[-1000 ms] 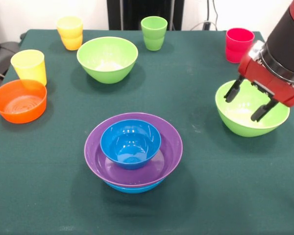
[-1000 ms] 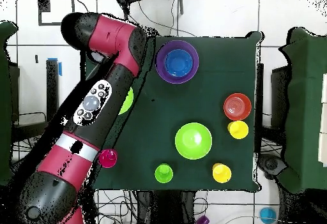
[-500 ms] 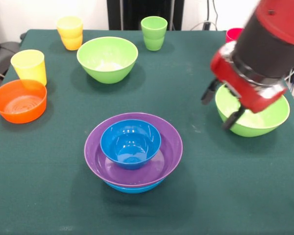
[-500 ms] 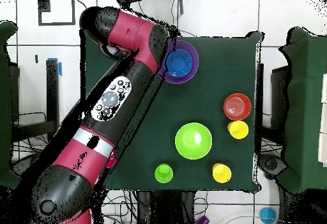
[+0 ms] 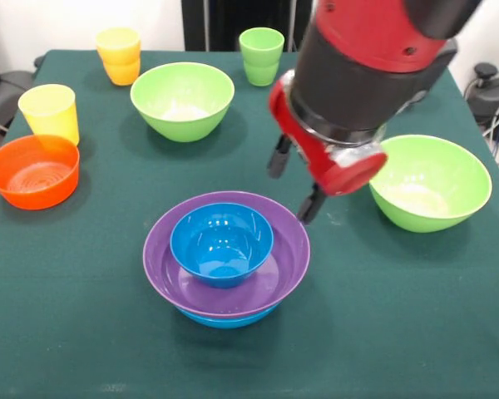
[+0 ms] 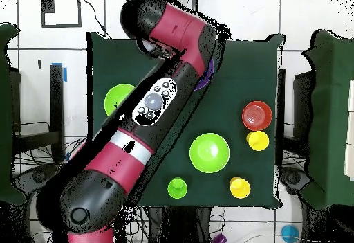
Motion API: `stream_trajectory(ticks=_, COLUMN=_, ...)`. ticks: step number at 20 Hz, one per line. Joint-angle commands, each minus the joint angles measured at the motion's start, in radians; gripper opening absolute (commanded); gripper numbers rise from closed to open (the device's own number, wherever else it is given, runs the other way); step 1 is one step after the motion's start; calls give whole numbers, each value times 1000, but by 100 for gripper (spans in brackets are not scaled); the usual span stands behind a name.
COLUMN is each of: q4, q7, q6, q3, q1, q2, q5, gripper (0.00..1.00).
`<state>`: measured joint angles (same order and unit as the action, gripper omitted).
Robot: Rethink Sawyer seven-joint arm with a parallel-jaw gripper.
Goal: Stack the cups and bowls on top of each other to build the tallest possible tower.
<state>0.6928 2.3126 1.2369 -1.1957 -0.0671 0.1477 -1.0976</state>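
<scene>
**End effector open and empty beside the purple-blue stack**

We are seeing the end effector (image 5: pixel 293 183) hanging just up-right of the tower (image 5: pixel 225 263), fingers spread apart, gripping nothing. The tower is sitting front-center on the table (image 5: pixel 83 332): small blue bowl (image 5: pixel 221 243) inside the purple bowl (image 5: pixel 270 278), with a large blue bowl (image 5: pixel 224 319) peeking out underneath. One green bowl (image 5: pixel 430 181) is sitting alone at the right, another green bowl (image 5: pixel 182 100) at back center. The orange bowl (image 5: pixel 32 171) is lying at the left edge, with the yellow cup (image 5: pixel 49 112) just behind it. The orange-yellow cup (image 5: pixel 120 55) and green cup (image 5: pixel 261 56) are standing along the back. Overhead, the arm (image 6: pixel 155 109) is covering the tower; only a purple sliver is showing. We are not seeing the red cup.
</scene>
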Motion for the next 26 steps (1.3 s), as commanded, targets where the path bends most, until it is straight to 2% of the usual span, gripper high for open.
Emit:
stream_trajectory(ticks=1, q4=-169, q7=393, q6=109, q3=52, q1=30, q2=73, q5=-10, gripper=100)
stream_trajectory(ticks=8, q4=-264, q7=611, q6=160, q3=-13, q1=53, q2=117, q5=-67, gripper=100)
stream_trajectory(ticks=15, q4=-373, q7=750, q6=200, q3=-87, q1=78, q2=150, q5=-130, gripper=100)
stream_trajectory(ticks=21, q4=-397, q7=785, q6=199, q3=-97, q1=65, q2=164, q5=-164, gripper=100)
stream_trajectory(ticks=26, q4=-340, q7=752, q6=195, q3=-34, q1=27, q2=153, q5=-141, gripper=100)
